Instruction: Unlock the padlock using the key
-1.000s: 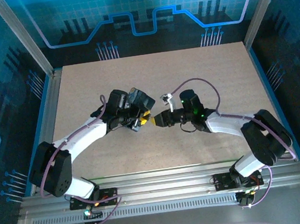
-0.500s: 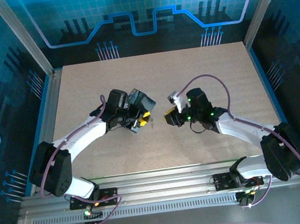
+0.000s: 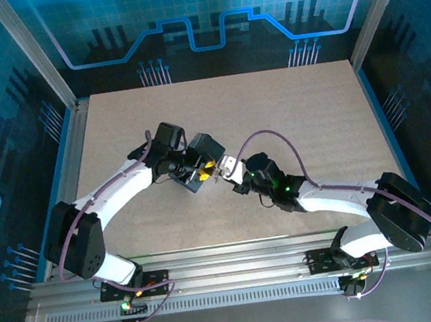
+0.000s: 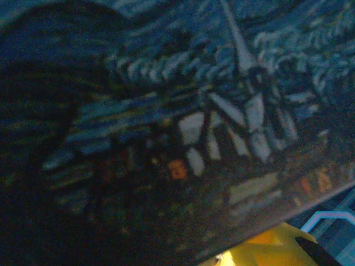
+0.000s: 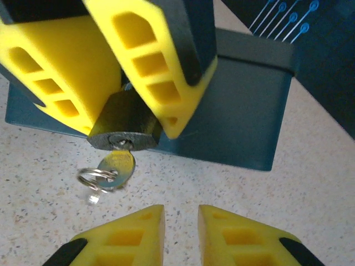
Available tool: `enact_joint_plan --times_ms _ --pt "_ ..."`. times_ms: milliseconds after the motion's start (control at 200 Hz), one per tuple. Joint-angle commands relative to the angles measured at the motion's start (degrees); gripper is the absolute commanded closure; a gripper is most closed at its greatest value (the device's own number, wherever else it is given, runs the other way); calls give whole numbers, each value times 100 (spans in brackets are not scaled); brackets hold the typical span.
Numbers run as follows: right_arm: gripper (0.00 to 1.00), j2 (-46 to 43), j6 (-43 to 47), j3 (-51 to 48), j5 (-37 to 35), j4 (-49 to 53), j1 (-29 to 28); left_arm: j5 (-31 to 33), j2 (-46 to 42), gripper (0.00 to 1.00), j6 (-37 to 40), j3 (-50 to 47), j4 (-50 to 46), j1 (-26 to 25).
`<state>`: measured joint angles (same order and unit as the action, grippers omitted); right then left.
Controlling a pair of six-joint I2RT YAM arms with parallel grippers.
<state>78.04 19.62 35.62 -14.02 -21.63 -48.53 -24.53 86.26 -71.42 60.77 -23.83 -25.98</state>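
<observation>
I see the left hand (image 5: 130,130) clamped on the small dark brass padlock (image 5: 119,115), in front of a dark blue box (image 5: 244,111). The thin metal key (image 5: 118,165) sits in its keyway. My right hand (image 5: 181,217) is just below, narrowly apart and empty.

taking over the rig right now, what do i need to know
Left gripper: shut on the padlock, held in front of the blue box.
Right gripper: fingers slightly apart, empty, just short of the key.
Done: key is inserted in the padlock, its ring hanging.
To do: grip the key, turn it, open the padlock. Whether it is already unlocked can't be told.
</observation>
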Motion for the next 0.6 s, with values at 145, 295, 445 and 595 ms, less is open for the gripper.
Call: enact_joint_plan --times_ms 145,295,445,595 --pt "79 41 479 -91 -201 -432 -300 -184 65 100 145 215 -148 51" --pt "79 103 526 -58 -115 -489 -358 -193 43 100 118 165 -101 53" --pt "79 261 619 93 -71 -536 -468 -200 6 100 93 110 -63 49" --pt "81 413 711 218 -222 -594 -574 -214 -11 100 93 88 -43 49"
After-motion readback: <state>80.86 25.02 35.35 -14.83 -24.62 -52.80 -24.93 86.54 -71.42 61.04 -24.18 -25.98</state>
